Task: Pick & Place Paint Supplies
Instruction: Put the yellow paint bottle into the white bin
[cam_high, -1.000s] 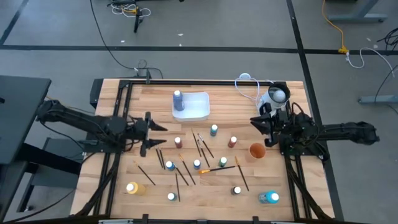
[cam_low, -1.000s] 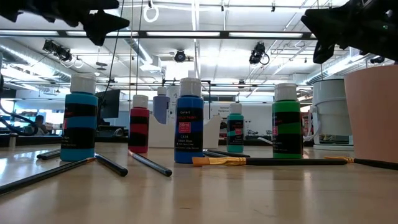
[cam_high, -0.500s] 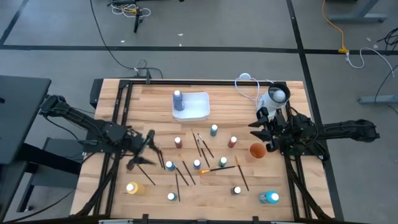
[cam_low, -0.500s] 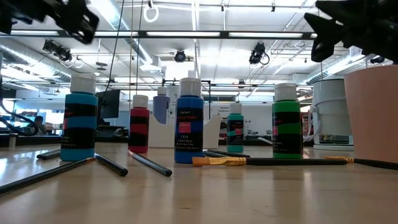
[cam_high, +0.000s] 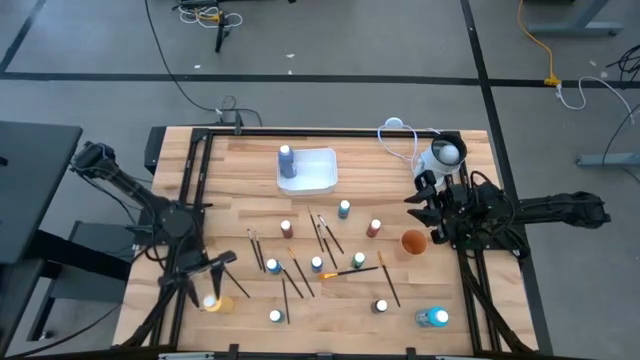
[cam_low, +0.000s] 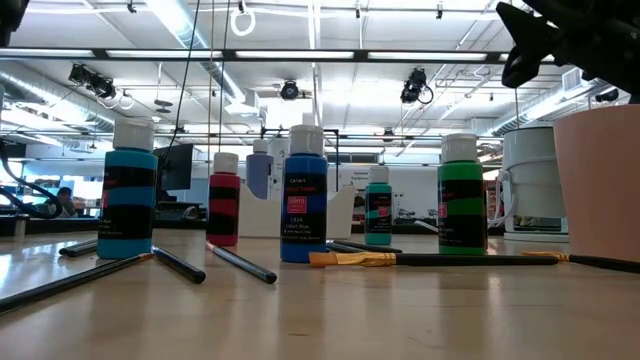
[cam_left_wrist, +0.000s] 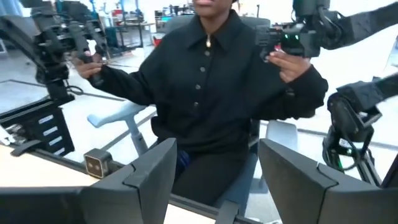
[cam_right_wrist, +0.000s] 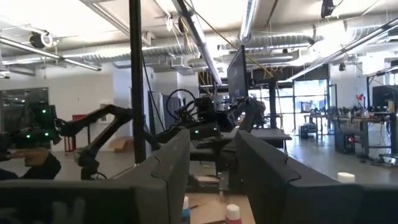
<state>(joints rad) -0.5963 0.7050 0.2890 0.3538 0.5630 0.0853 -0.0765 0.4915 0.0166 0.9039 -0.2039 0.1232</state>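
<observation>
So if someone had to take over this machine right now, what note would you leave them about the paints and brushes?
Left hand: open, empty, above the table at its front left, by the yellow bottle.
Right hand: open, empty, above the right side near the orange cup.
Done: one bottle stands in the white tray.
Left: the other bottles, such as the teal one, and all the brushes are scattered on the table, none picked up.
</observation>
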